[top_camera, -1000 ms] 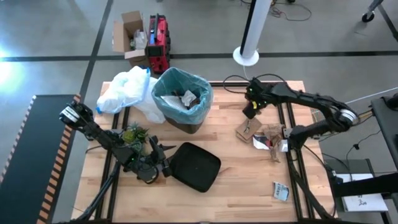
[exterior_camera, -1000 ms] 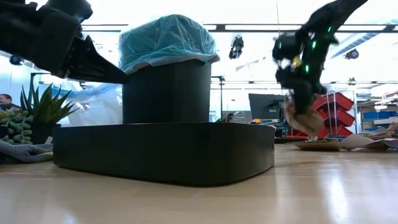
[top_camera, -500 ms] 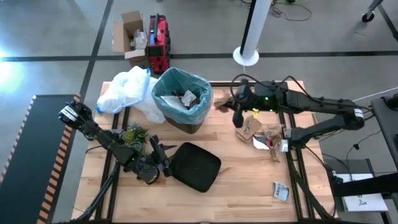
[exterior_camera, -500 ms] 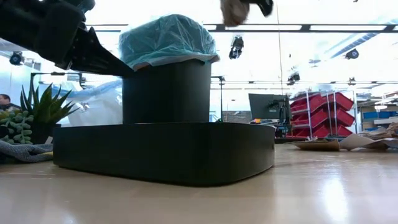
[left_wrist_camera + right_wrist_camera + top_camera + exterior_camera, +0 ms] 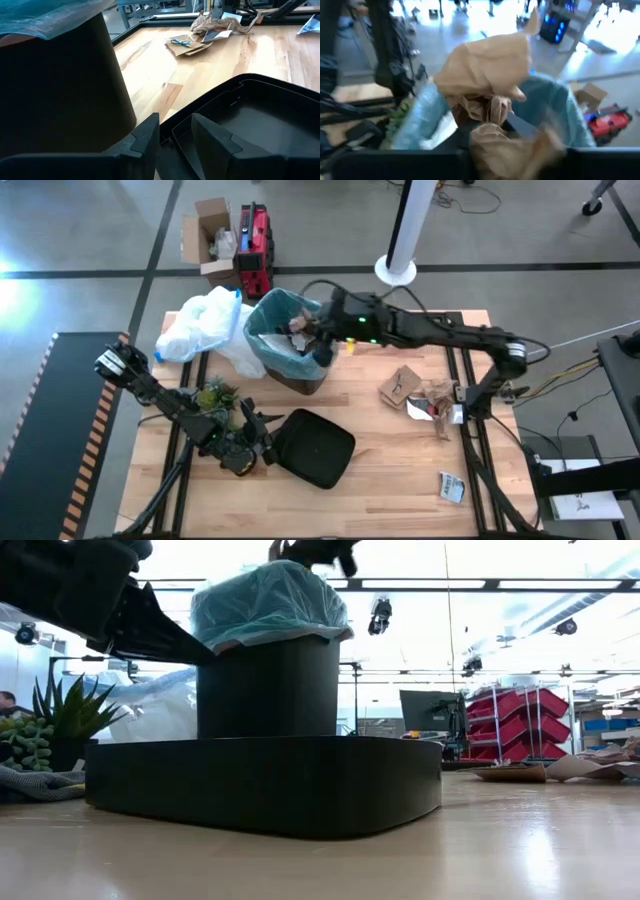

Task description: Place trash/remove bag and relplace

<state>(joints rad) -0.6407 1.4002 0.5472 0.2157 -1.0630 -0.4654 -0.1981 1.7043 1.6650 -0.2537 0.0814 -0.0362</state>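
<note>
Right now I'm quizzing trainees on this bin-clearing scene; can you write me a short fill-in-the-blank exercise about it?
1. The right gripper is above the black bin, which is lined with a light-____ bag.
2. In the right wrist view it carries crumpled ____ paper.
3. The left gripper is beside the flat black ____.
4. More trash lies on the wooden ____.

Missing words: blue; brown; lid; table

Overhead, table-level and two close wrist cameras all share the bin (image 5: pixel 292 340).
</note>
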